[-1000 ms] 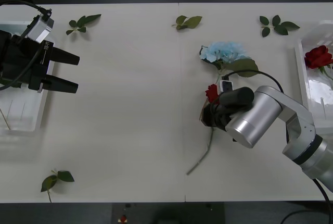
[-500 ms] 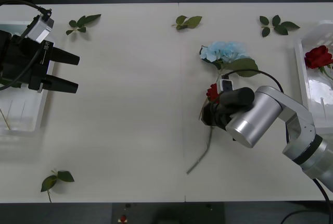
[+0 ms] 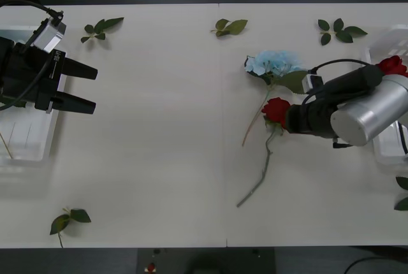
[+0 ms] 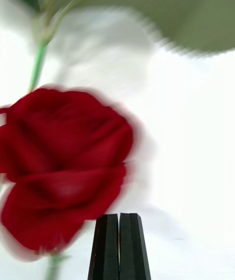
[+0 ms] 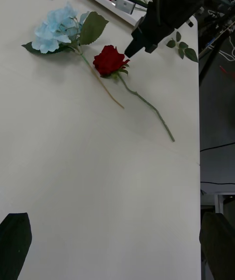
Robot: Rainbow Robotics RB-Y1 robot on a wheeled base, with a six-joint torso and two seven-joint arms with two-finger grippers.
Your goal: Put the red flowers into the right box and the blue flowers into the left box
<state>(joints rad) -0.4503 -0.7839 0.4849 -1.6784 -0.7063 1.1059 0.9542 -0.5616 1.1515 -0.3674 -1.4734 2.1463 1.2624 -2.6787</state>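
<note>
One red rose [image 3: 276, 109] lies on the table [image 3: 159, 159] beside the blue flower [image 3: 273, 62], just off the right gripper [image 3: 291, 119], whose fingers are pressed together on nothing; left gripper [image 3: 89, 87] hangs wide above the left box [image 3: 29, 150], idle

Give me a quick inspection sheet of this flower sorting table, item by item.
Surface: white table, seam down the middle.
Job's things: one red rose lying loose on the table; blue flower beside it; another rose in the right box; left box at the left edge.
Clutter: loose leaf sprigs along the far edge and near corners.
Grippers: right gripper shut, empty, tip beside the rose; left gripper open over the left box's inner edge.
Cables: black cable on left arm.
Surroundings: dark floor with cables and equipment beyond the table edge.
</note>
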